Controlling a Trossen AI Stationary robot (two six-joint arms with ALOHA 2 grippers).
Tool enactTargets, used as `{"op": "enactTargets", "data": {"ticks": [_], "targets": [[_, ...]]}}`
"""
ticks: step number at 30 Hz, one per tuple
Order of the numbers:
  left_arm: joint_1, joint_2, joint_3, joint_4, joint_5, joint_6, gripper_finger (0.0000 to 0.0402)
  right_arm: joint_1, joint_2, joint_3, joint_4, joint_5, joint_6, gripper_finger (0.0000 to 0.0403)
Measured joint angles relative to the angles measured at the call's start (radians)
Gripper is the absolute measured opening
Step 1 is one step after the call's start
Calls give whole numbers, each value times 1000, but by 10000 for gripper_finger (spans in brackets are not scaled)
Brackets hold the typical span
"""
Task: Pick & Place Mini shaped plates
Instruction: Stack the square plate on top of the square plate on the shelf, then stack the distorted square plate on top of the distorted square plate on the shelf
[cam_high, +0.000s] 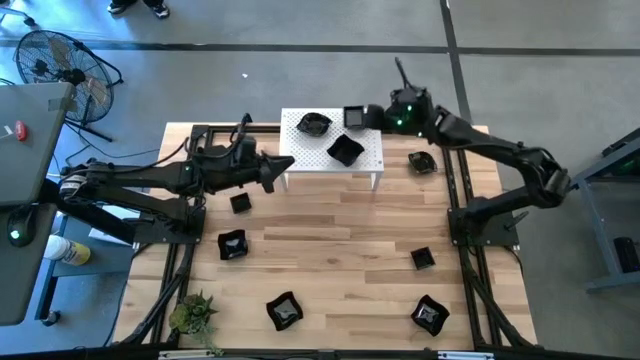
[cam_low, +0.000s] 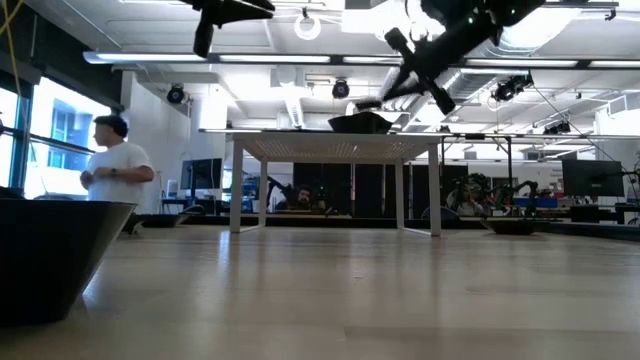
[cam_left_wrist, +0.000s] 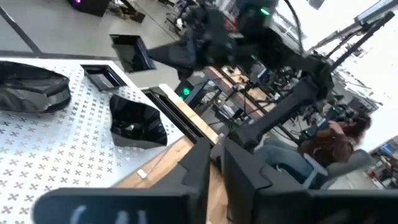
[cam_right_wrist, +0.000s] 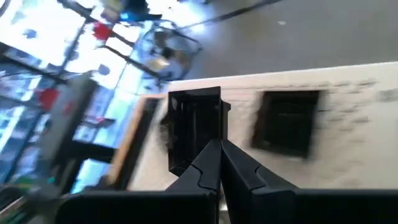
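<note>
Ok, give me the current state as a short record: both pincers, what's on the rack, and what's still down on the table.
left pincer: empty, at the rack's left edge, fingers nearly together
right pincer: shut on a square plate, over the rack's back right part
white rack: holds three plates, a rounded one at back left, an angular one near the middle and a square one at back right
plates on table: six in the high view, five in front of the rack, one to its right
plant: front left corner of the table
</note>
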Motion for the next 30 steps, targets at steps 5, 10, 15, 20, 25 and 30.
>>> {"op": "enactTargets", "data": {"ticks": [5, 10, 15, 20, 25, 30], "targets": [[0, 1, 0, -3, 31, 8, 5, -89, 21, 0, -51, -57, -25, 0], [0, 1, 0, -5, 31, 8, 2, -118, 74, 0, -34, -119, -24, 0], [0, 1, 0, -5, 30, 26, 3, -120, 123, 0, -11, -129, -1, 0], [0, 1, 0, -5, 30, 26, 3, -123, 127, 0, 11, -120, 10, 5], [0, 1, 0, -5, 27, 26, 3, -134, 127, 0, 10, -128, 10, 38], [0, 1, 0, -5, 27, 27, 3, -135, 127, 0, 10, -143, -5, 77]]}}
